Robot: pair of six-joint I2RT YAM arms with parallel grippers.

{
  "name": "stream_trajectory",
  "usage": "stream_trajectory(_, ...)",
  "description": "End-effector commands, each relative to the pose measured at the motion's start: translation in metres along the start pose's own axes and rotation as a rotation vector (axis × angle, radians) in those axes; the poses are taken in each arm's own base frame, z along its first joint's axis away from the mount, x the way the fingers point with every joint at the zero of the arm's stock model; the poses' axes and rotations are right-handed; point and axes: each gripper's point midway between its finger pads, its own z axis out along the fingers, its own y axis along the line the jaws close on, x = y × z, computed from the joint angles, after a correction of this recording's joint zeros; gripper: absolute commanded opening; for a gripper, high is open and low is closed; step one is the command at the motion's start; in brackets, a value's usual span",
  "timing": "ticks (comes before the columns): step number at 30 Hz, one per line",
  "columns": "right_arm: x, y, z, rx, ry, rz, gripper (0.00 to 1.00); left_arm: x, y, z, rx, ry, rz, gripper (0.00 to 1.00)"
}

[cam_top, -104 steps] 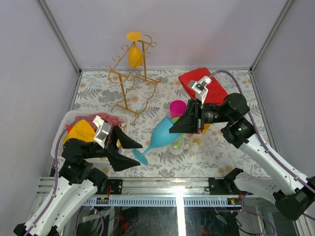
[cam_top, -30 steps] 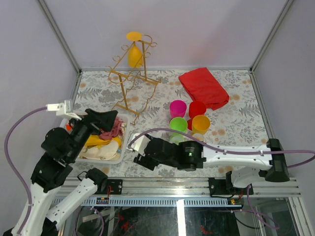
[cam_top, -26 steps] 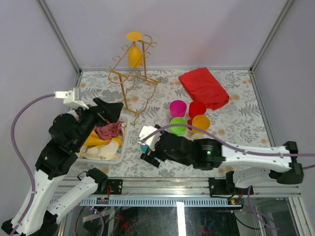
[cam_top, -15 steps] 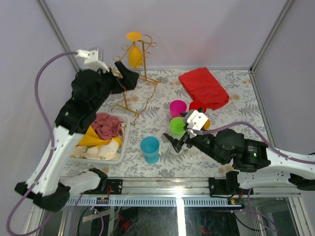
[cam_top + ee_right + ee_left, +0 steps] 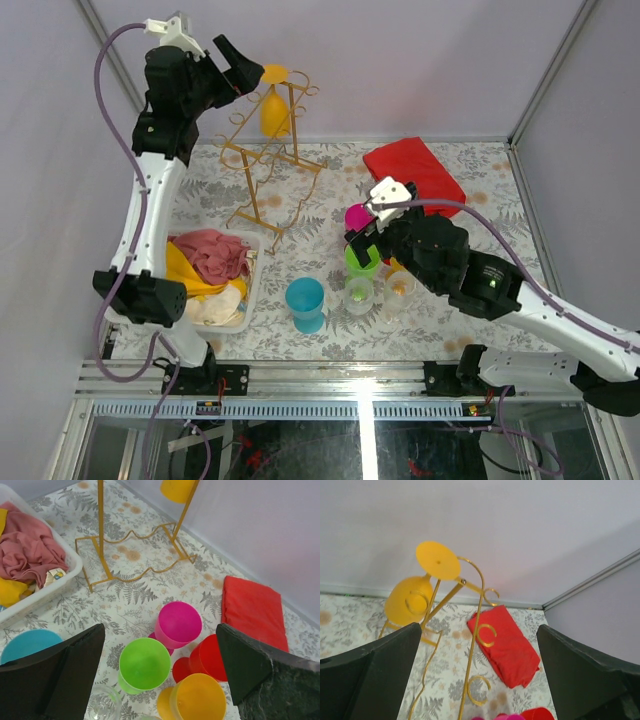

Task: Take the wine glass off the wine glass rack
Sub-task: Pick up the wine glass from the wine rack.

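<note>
An orange wine glass point(image 5: 273, 108) hangs upside down near the top of the gold wire wine glass rack point(image 5: 262, 160) at the back left of the table. My left gripper point(image 5: 240, 64) is raised high, just left of the glass's foot, and is open and empty. In the left wrist view the glass point(image 5: 410, 600) and the rack's scroll hooks point(image 5: 485, 635) lie ahead between the wide-apart fingers point(image 5: 370, 680). My right gripper point(image 5: 362, 236) hovers open over the coloured cups, holding nothing. The right wrist view shows the rack point(image 5: 134, 555) farther off.
A blue wine glass point(image 5: 305, 302) stands upright on the table. Pink point(image 5: 178, 624), green point(image 5: 145, 662), red point(image 5: 215, 655) and yellow point(image 5: 197, 700) cups cluster mid-table beside two clear glasses point(image 5: 358, 295). A red cloth point(image 5: 415, 175) lies back right. A white basket point(image 5: 240, 300) of cloths sits left.
The left arm rose from beside the blue glass's foot to the top of the rack. The right gripper opened, left the blue glass standing on the table and drew back over the cups.
</note>
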Motion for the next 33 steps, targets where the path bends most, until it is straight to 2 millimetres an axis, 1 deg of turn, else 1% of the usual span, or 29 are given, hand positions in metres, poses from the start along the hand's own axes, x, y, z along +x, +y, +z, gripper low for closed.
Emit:
stream_trajectory(1, -0.017, -0.011, 0.006, -0.046, -0.02, 0.112, 1.0, -0.013, 0.0, 0.035, 0.088, -0.011, -0.024, 1.0)
stream_trajectory(5, -0.005, -0.029, 0.019, -0.047, 0.058, 0.206, 1.0, -0.009, 0.015, 0.065, 0.105, -0.011, -0.041, 1.0)
stream_trajectory(6, -0.003, -0.032, 0.02, -0.045, 0.073, 0.218, 1.0, -0.009, 0.018, 0.07, 0.11, -0.011, -0.047, 1.0)
stream_trajectory(8, 0.001, -0.045, 0.023, -0.024, 0.093, 0.268, 1.0, -0.008, 0.025, 0.08, 0.116, -0.014, -0.052, 1.0)
stream_trajectory(11, 0.014, -0.065, 0.028, 0.002, 0.122, 0.35, 1.0, -0.007, 0.038, 0.092, 0.126, -0.014, -0.065, 0.98)
stream_trajectory(13, 0.02, -0.073, 0.028, 0.026, 0.14, 0.362, 0.99, -0.008, 0.043, 0.099, 0.138, -0.027, -0.071, 0.97)
stream_trajectory(16, 0.023, -0.071, 0.027, 0.017, 0.152, 0.364, 1.0, -0.015, 0.049, 0.109, 0.158, -0.054, -0.095, 0.94)
stream_trajectory(20, 0.02, -0.072, 0.026, 0.022, 0.14, 0.366, 1.0, -0.019, 0.056, 0.121, 0.183, -0.078, -0.101, 0.88)
stream_trajectory(21, 0.021, -0.073, 0.026, 0.025, 0.14, 0.364, 0.99, -0.016, 0.06, 0.127, 0.183, -0.073, -0.106, 0.86)
stream_trajectory(26, 0.017, -0.077, 0.026, 0.039, 0.137, 0.349, 0.99, -0.004, 0.063, 0.144, 0.231, -0.041, -0.158, 0.73)
stream_trajectory(28, 0.016, -0.078, 0.026, 0.043, 0.133, 0.344, 1.0, 0.002, 0.067, 0.15, 0.227, -0.034, -0.174, 0.72)
stream_trajectory(30, 0.015, -0.079, 0.026, 0.046, 0.132, 0.341, 1.0, 0.008, 0.075, 0.155, 0.209, -0.024, -0.18, 0.72)
stream_trajectory(33, 0.015, -0.08, 0.026, 0.049, 0.129, 0.334, 1.0, 0.015, 0.081, 0.159, 0.194, -0.013, -0.179, 0.71)
